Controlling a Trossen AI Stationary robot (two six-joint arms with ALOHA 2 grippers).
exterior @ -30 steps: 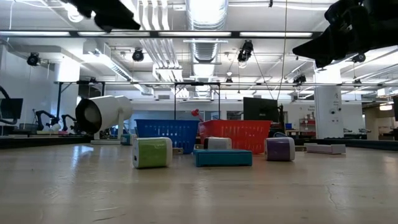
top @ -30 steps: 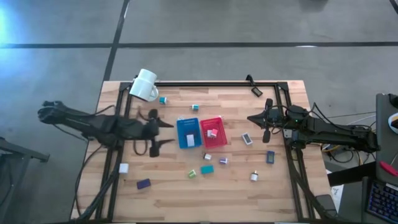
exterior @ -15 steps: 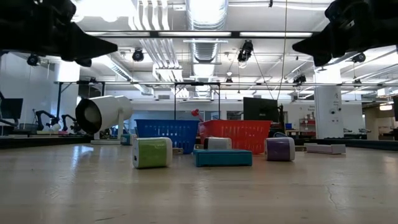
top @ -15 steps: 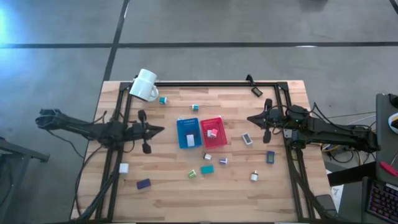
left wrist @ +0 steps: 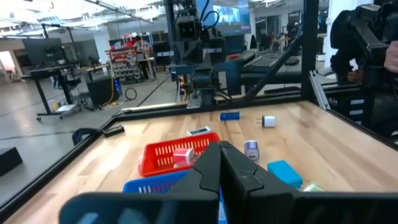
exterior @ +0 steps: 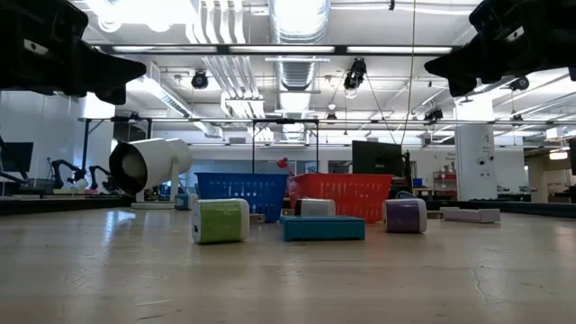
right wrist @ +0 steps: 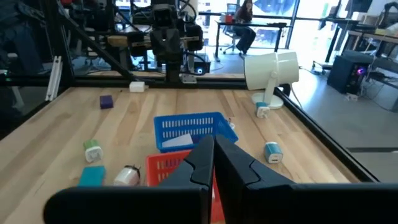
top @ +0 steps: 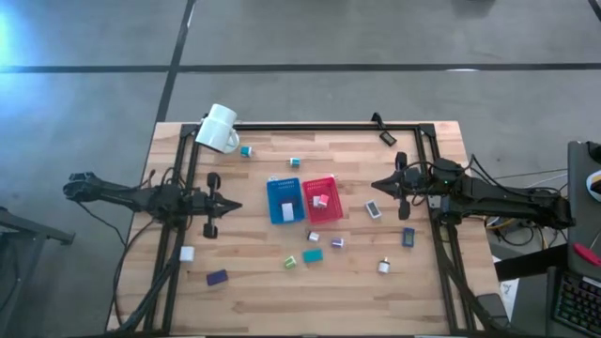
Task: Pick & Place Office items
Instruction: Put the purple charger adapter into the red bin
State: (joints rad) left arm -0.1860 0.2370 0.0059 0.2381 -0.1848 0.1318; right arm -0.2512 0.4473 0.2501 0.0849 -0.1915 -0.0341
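Observation:
The office items lie loose on the wooden table: a green block, a teal block, a purple one, a dark blue one, a white one and several more. One white item lies in the blue tray, and another in the red tray. My left gripper hovers shut and level at the table's left side, pointing at the trays. My right gripper hovers shut at the right side, also pointing at them. Neither holds anything.
A large white lamp stands at the far left corner. A black frame runs along the table's far, left and right edges. Bare wood lies along the near edge. In the low view the green block and teal block stand before the trays.
My left gripper has shut with nothing in it, drawn back toward the table's left edge and sunk lower, tipping to level. No item has moved.

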